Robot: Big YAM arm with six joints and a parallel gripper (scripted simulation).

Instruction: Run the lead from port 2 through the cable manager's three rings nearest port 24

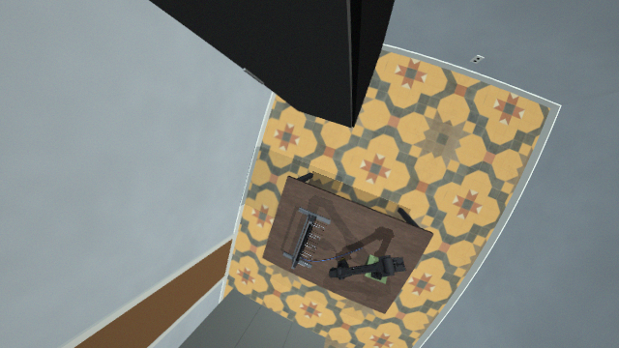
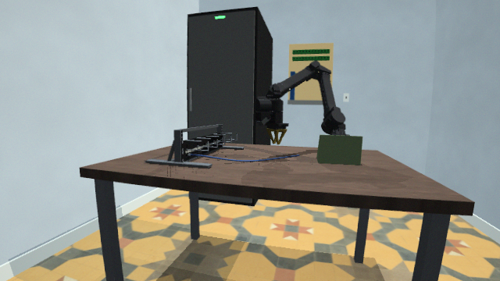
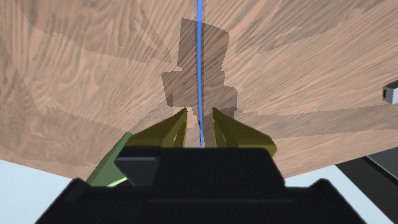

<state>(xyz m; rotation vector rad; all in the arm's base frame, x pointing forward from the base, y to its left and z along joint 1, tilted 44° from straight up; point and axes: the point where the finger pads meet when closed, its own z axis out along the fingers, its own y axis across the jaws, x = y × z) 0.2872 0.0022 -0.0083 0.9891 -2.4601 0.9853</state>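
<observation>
Hovering above brown wooden table (image 2: 273,183): black arm's yellow-fingered gripper (image 2: 276,136), partly open, holding nothing. Thin blue lead (image 2: 250,159) lies flat on table below. Dark metal rack's (image 2: 177,144) rings too small to resolve.

Even bright light, soft tabletop shadows

My arm (image 2: 326,91) rises from its base, bends at the elbow and reaches forward and down. My wrist points straight down, and my pincer (image 2: 276,136) hangs above the surface, its yellow fingers parted a little, gripping nothing.
</observation>
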